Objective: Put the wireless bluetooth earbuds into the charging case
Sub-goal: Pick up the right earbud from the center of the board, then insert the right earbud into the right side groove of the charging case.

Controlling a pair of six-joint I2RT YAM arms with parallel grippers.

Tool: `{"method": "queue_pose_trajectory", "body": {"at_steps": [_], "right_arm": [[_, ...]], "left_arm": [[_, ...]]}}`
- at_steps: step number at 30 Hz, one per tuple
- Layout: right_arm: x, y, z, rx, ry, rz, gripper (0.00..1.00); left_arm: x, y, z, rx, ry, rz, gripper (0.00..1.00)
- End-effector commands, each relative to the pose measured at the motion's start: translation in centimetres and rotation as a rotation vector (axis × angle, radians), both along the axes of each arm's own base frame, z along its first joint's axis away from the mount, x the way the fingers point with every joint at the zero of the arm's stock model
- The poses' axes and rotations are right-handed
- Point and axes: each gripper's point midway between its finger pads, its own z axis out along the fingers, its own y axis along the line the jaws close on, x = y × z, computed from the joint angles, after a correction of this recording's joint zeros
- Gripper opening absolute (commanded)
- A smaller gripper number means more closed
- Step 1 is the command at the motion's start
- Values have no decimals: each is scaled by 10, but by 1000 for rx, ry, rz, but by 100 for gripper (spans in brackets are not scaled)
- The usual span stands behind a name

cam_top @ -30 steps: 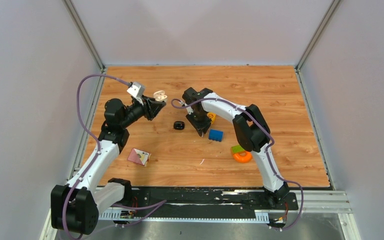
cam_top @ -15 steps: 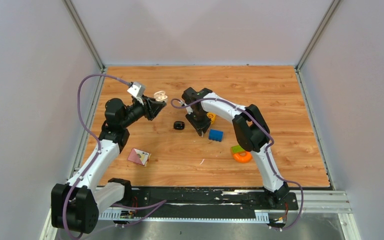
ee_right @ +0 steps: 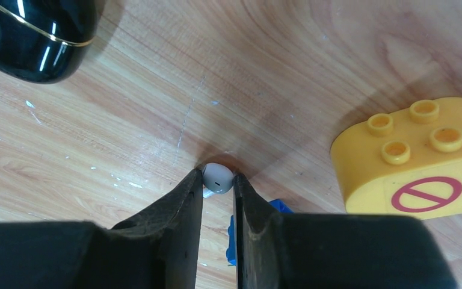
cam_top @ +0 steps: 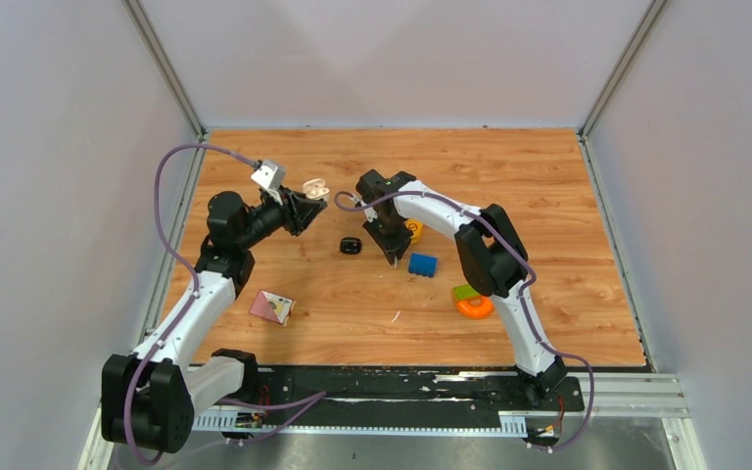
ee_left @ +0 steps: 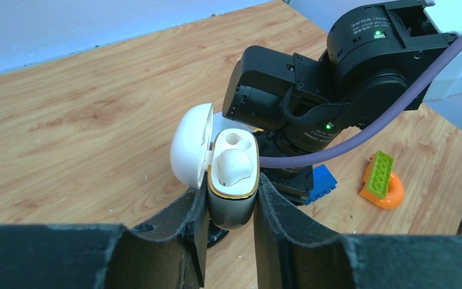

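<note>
My left gripper (ee_left: 231, 195) is shut on the white charging case (ee_left: 231, 208), which has a gold rim, and holds it above the table with its lid (ee_left: 189, 144) swung open. One white earbud (ee_left: 231, 167) sits in the case, and the socket beside it is empty. In the top view the case (cam_top: 313, 186) is at the back left. My right gripper (ee_right: 217, 183) is down at the table surface, its fingertips shut on a second white earbud (ee_right: 219, 177). In the top view the right gripper (cam_top: 392, 257) points down beside a blue brick.
A closed black case (cam_top: 351, 246) lies left of the right gripper. A yellow brick (ee_right: 415, 159) lies to its right and a blue brick (cam_top: 422, 264) in front of it. An orange and green piece (cam_top: 472, 302) and a pink card (cam_top: 271, 306) lie nearer the front.
The right jaws have drawn in onto the white earbud on the table. The left arm still holds the open case in nearly the same place.
</note>
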Motion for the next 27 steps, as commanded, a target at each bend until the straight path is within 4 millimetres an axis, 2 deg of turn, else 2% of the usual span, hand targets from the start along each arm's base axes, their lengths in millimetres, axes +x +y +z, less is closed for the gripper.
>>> {"method": "queue_pose_trajectory", "body": {"at_steps": [1,8,13,16,21,25,27], "right_arm": [[29,17,5,79,-116,-1,6],[43,23,92,216,-304,69,3],[32,9,140,282,-374,86,2],[23,6,175,382,-434,107,2],[27,11,237,566,-679,157,2],[31,23,299,757,-933,204,2],[29,29,318,815,-996,230,2]], "left_arm": [[1,-3,11,-15,-40,-23,1],[4,-7,1,-14,-26,-47,1],[7,-11,0,-34,-19,-68,1],[9,-14,2,-55,-20,-84,1],[8,-24,13,-119,-32,-145,1],[2,-37,23,-162,-34,-233,1],[-2,-43,27,-177,-34,-276,1]]}}
